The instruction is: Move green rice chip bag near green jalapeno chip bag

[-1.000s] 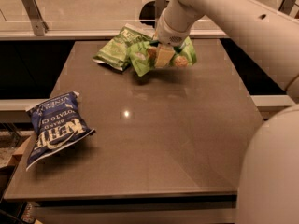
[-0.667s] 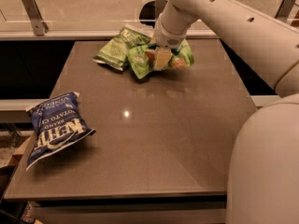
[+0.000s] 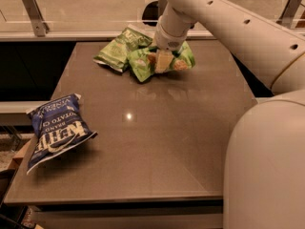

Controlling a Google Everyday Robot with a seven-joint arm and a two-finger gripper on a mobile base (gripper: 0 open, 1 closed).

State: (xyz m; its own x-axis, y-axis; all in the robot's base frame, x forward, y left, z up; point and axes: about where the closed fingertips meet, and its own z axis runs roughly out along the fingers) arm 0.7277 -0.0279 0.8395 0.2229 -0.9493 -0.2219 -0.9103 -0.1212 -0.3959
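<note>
The green rice chip bag (image 3: 178, 60) lies near the table's (image 3: 167, 142) far edge. It touches the green jalapeno chip bag (image 3: 118, 50) beside it. The gripper (image 3: 162, 61) sits right on the rice bag; it is closed. A blue bag (image 3: 55, 131) saying "Kettle" hangs over the table's left edge.

Dim, warm light is falling from above, glinting as one small white spot on the brown surface (image 3: 167, 147). The gripper (image 3: 162, 60), at the green rice chip bag (image 3: 183, 58), is shading it softly.
</note>
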